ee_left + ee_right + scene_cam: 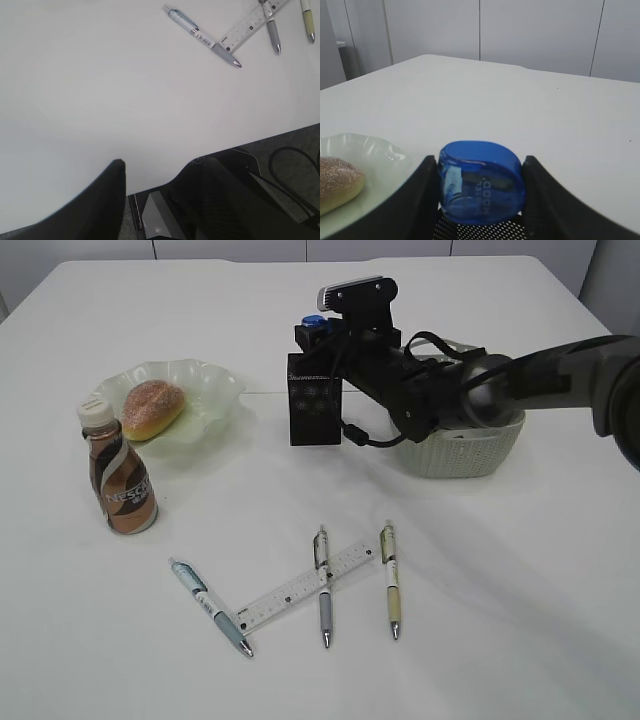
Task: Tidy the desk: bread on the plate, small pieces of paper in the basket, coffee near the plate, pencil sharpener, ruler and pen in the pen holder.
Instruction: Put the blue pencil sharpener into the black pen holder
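My right gripper (480, 169) is shut on the blue pencil sharpener (481, 182), held right over the mouth of the black mesh pen holder (315, 405). The sharpener (314, 322) shows just above the holder's rim. Bread (152, 408) lies on the pale green plate (212, 390), with the coffee bottle (120, 480) standing in front of it. The ruler (300, 587) and three pens (210, 605) (323, 585) (390, 578) lie near the table's front. My left gripper (160, 165) is open and empty over the front table edge. No small pieces of paper are in view.
The white woven basket (470, 455) stands right of the pen holder, mostly covered by my right arm, its inside hidden. In the left wrist view the robot base and cables (290, 170) sit below the table edge.
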Robot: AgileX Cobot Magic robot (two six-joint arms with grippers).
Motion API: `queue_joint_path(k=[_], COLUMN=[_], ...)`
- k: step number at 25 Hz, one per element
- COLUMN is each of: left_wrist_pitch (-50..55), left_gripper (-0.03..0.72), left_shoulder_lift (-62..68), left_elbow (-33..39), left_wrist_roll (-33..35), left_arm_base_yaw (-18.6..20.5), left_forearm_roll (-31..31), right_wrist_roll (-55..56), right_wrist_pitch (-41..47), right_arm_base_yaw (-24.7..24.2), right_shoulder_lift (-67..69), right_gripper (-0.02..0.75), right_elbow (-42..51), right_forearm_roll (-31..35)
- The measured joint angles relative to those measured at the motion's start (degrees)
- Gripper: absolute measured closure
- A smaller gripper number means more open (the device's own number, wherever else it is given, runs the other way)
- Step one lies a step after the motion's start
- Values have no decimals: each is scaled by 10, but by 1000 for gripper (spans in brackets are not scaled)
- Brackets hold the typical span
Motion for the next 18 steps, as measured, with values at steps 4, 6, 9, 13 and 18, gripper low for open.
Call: queue_joint_path(k=[4, 6, 9, 13, 18], left_wrist_pitch=[0, 0, 0, 0, 0], left_gripper=[326, 327, 327, 327, 327], left_shoulder_lift=[0, 0, 0, 0, 0], left_elbow=[0, 0, 0, 0, 0], left_wrist_roll=[0, 0, 0, 0, 0], left_arm_base_yaw=[0, 0, 0, 0, 0], left_forearm_roll=[0, 0, 0, 0, 0], right_wrist_roll=[0, 0, 0, 0, 0], right_wrist_pitch=[13, 22, 38, 54, 54], right_arm_base_yaw=[0, 0, 0, 0, 0], right_shoulder_lift=[0, 0, 0, 0, 0], right_gripper=[381, 381, 381, 377, 373], right_elbow=[-4, -4, -4, -4, -4], right_forearm_roll=[0, 0, 0, 0, -1])
